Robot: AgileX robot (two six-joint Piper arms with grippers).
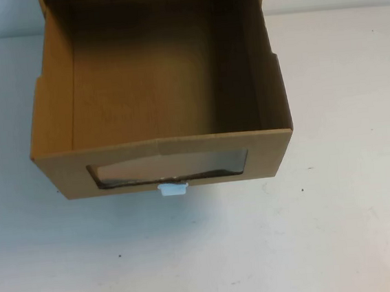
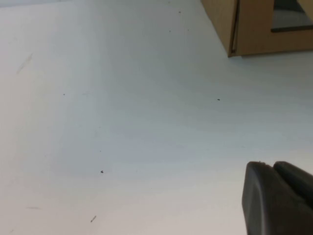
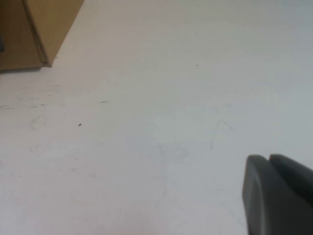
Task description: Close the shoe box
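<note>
Left wrist view shows the left gripper as a dark tip above the bare table, well short of the shoe box; its fingers seem pressed together, though only the tip shows. The right gripper looks likewise, also apart from the box. The box drawer stands pulled open, empty.
</note>
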